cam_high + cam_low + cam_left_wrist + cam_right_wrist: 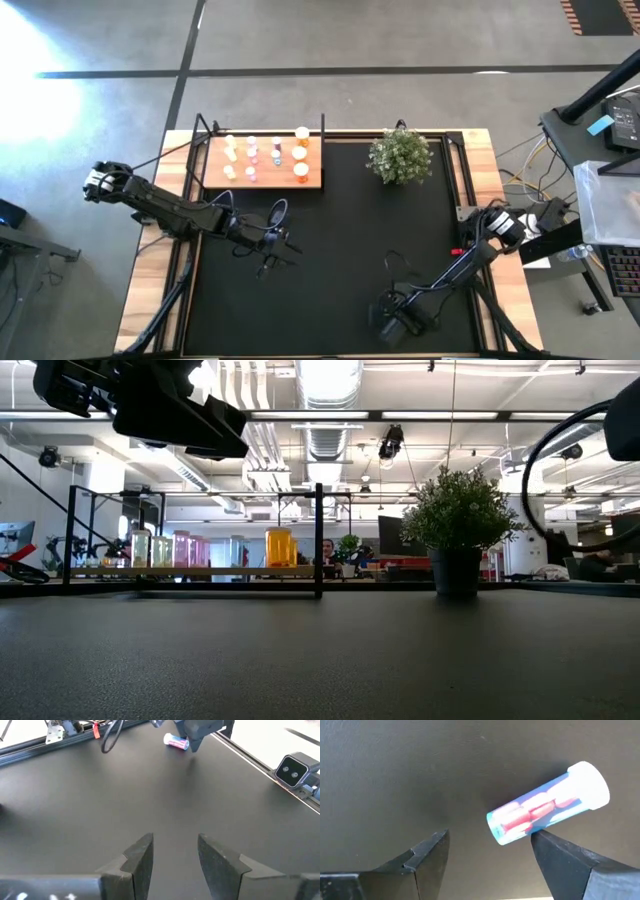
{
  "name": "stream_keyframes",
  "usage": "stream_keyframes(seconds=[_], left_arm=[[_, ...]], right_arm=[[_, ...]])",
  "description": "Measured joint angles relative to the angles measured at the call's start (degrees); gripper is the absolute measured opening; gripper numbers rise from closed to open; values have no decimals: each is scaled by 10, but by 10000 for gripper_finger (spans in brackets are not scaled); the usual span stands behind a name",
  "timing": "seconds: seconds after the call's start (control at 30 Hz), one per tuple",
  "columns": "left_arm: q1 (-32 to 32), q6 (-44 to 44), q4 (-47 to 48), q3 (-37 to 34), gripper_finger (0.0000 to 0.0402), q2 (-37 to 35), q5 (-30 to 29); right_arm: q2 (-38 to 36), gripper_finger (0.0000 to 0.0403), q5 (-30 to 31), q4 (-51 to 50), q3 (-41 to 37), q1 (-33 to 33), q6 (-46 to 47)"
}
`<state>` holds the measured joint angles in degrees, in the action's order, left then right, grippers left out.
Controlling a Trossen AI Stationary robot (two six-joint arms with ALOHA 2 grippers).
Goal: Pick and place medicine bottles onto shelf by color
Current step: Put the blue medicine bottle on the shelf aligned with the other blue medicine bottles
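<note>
Fingers of the right gripper (pixel 487 852) stand spread apart and empty, low over the black mat (pixel 395 780) near the table's front edge. Just ahead of them lies a blue-teal bottle (pixel 545 807) on its side, packed with red-pink pills; its long axis runs slantwise across the gap between the fingers, the white cap pointing away from the gripper and the base nearest one fingertip, though whether they touch is unclear. From above, the right arm hides this bottle. The left gripper (pixel 172 855) hovers over bare mat in front of the shelf, its fingers parted a little and holding nothing. On the shelf (pixel 313 180), at the table's far left, the other medicine bottles (pixel 265 155) stand upright in rows; their colours are hard to sort from above. A green plant (pixel 400 155) stands beside the shelf.
</note>
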<state>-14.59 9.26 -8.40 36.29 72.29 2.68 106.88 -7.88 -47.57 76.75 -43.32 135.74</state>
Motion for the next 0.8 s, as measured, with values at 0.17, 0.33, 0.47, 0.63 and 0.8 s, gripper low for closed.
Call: stream_keyframes(seconds=[0.17, 0.33, 0.47, 0.63, 0.8], left_arm=[[0, 0, 0, 0, 138, 0, 0], [0, 0, 0, 0, 138, 0, 0], [0, 0, 0, 0, 138, 0, 0], [0, 1, 0, 0, 138, 0, 0], [0, 1, 0, 0, 138, 0, 0]], right_arm=[[1, 254, 4, -3, -1, 2, -18], [0, 160, 4, -4, -2, 2, -14], [-2, 101, 4, 5, 0, 2, -9], [-2, 97, 4, 4, 2, 2, -17], [-2, 144, -1, 16, 2, 2, 24]])
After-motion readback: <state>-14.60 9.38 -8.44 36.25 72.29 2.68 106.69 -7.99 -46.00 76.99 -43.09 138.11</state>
